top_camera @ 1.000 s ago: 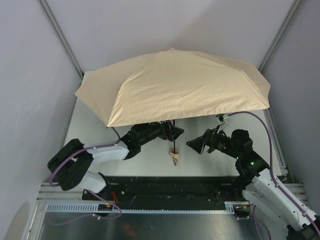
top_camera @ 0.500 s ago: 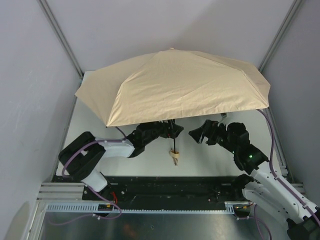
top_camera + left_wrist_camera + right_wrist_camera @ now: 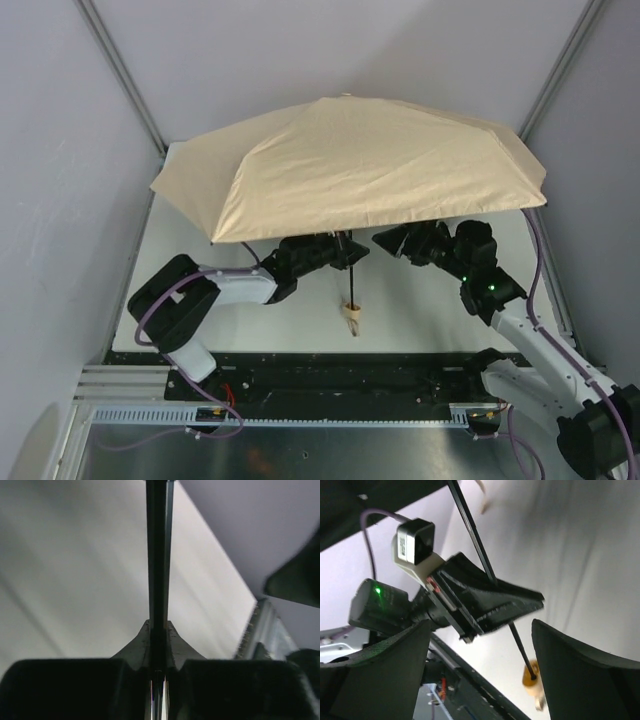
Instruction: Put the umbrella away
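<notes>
Under the open canopy at upper centre, I am risking a slip: the umbrella's (image 3: 350, 165) thin shaft (image 3: 159, 555) could twist in my left gripper's (image 3: 345, 250) tight pinch, tipping the canopy sideways. That gripper is reaching in from the left; my right gripper (image 3: 388, 240) is hovering wide open just right of the shaft, holding nothing.

Left arm (image 3: 225, 287) and right arm (image 3: 545, 350): white shells, black joints, purple cables (image 3: 366, 540). Left gripper (image 3: 346, 254) and right gripper (image 3: 386, 240) are black. A green light (image 3: 491, 288) shows on the right.
</notes>
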Action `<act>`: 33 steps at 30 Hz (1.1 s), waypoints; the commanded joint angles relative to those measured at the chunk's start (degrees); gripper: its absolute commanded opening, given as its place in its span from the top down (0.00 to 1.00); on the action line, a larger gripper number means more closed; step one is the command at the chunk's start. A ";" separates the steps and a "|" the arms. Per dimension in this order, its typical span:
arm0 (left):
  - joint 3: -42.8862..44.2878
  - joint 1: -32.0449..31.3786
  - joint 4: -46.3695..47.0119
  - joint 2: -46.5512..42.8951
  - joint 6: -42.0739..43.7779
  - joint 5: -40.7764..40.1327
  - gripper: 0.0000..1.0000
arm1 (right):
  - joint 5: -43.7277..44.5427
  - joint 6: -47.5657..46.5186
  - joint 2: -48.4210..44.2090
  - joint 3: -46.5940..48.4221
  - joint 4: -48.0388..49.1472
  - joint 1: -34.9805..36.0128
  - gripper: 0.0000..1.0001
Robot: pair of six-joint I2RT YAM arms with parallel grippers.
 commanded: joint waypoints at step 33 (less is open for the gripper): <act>-4.76 -6.08 5.31 -22.94 -23.83 20.70 1.00 | -6.38 31.82 35.59 32.43 47.03 -5.27 0.37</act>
